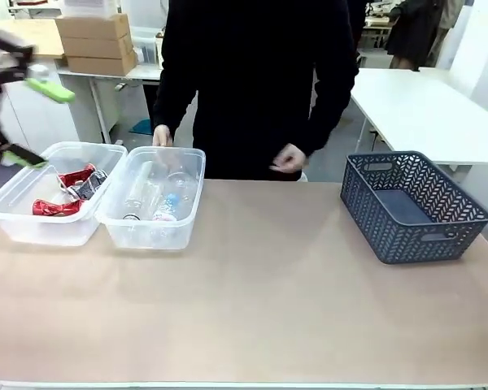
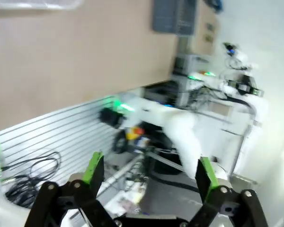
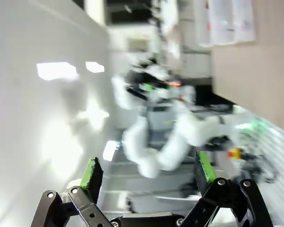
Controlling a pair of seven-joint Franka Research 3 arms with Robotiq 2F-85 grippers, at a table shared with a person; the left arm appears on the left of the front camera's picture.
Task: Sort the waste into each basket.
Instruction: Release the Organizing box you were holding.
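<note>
Two clear plastic tubs with rounded corners and rimmed edges are set side by side on the tan table (image 1: 252, 301) at its far left. The left tub (image 1: 32, 219) is loaded with crushed red cans (image 1: 57, 207) and a dark can, all of thin metal. The right tub (image 1: 159, 236) is loaded with clear plastic bottles (image 1: 164, 207), one marked with a blue label. A dark grey basket (image 1: 439, 236) with herringbone slots is placed well apart at the table's right. A person in a black top is positioned at the far side, one hand (image 1: 161, 136) at the right tub's far rim. The left gripper (image 1: 32, 122) is raised above the left tub, released and holding nothing. The right gripper (image 3: 146, 177) is likewise spread wide and unloaded, its green pads (image 3: 91, 172) apart.
</note>
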